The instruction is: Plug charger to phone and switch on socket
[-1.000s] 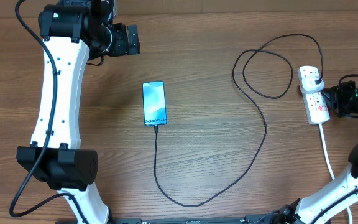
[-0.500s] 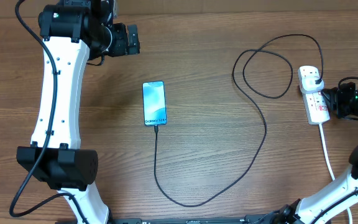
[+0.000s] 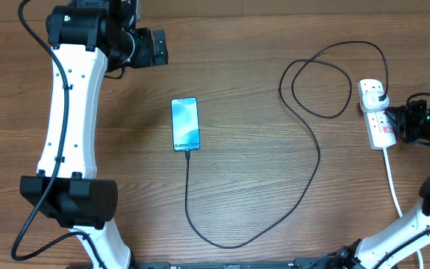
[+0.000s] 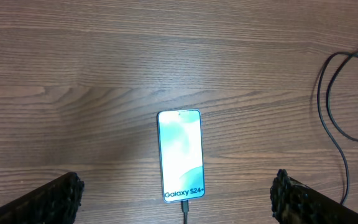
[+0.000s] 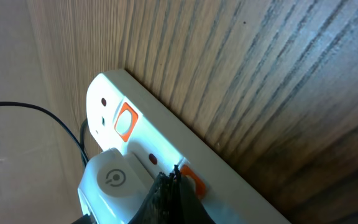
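Observation:
The phone (image 3: 186,123) lies flat mid-table with its light blue screen up; it also shows in the left wrist view (image 4: 180,155). The charger cable (image 3: 312,161) has its tip in the phone's near short edge (image 4: 183,210), loops right, and its plug (image 3: 378,96) sits in the socket (image 3: 379,125). My left gripper (image 4: 178,202) is open, high above the phone. My right gripper (image 5: 174,180) is shut, its tips against the socket (image 5: 166,140) at an orange switch (image 5: 193,180), beside the white plug block (image 5: 114,183).
A second orange switch (image 5: 125,120) sits further along the socket. The thick white cord (image 3: 394,187) runs from the socket toward the front edge. The left arm (image 3: 73,112) stands at the table's left side.

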